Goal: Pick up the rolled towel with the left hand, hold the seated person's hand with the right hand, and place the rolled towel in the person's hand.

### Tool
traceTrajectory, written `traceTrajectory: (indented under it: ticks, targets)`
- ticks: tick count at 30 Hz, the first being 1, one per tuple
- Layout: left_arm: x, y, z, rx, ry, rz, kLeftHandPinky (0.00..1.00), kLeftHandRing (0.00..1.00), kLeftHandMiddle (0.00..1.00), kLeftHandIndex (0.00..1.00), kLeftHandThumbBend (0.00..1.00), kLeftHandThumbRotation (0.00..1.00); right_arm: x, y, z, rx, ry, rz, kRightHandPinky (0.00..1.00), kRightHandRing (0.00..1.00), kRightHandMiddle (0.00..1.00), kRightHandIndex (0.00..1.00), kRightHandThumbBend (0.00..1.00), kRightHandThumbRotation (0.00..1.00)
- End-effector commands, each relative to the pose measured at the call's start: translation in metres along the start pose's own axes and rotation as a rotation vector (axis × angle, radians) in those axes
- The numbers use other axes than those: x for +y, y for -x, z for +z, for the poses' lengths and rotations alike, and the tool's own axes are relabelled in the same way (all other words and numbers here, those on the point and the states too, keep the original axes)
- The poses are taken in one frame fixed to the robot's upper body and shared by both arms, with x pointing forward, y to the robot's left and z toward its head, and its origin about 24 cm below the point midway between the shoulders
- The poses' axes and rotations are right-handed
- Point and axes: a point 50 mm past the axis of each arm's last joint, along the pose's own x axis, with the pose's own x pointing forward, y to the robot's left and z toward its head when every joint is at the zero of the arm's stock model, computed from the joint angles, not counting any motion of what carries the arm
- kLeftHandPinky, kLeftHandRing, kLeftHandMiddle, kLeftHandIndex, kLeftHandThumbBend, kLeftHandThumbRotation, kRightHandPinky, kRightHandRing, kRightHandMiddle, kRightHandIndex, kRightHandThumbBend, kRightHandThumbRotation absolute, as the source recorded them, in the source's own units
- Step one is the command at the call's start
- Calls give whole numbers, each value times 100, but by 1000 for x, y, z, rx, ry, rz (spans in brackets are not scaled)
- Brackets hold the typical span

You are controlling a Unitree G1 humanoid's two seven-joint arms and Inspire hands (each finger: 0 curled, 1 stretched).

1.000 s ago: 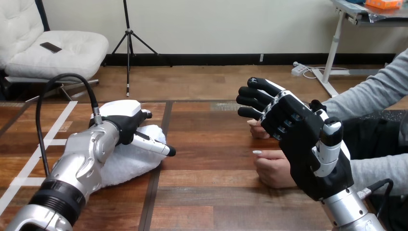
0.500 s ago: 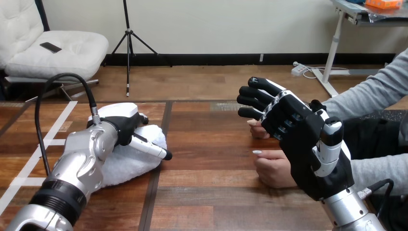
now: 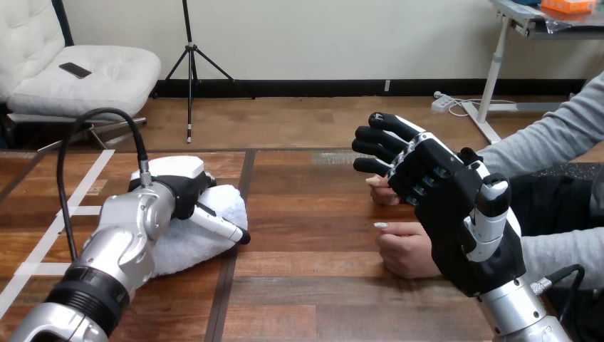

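The white rolled towel (image 3: 186, 241) lies on the wooden table (image 3: 313, 214) at the left. My left hand (image 3: 178, 187) rests on top of it, covering its far part. My right hand (image 3: 456, 214) stands upright at the right, open, with its fingers (image 3: 381, 135) stretched toward the left. Just behind and below it are the person's two hands: one (image 3: 402, 251) rests on the table with fingers curled, the other (image 3: 380, 191) shows behind my fingers. I cannot tell whether my right hand touches either of them.
The person's grey sleeves (image 3: 563, 135) come in from the right edge. Strips of pale tape (image 3: 53, 239) run across the table at the far left. Bare wood lies between the towel and the person's hands.
My left hand has drawn a little to the left and settled closer onto the towel. My right hand and the person's hands have hardly moved.
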Motion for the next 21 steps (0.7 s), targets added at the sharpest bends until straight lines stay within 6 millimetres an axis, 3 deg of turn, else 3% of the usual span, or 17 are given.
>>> traceTrajectory:
  ticks: [1,21]
  targets:
    - [22,7,6,-16,-45,93,99,96,96,93,100,65,-4,-14,14,-93,28,5,80,84,82,83,100,100]
    - [8,8,10,-45,-66,159,100,100,100,97,100,62,-5,-14,16,-105,32,7,80,84,82,83,100,100]
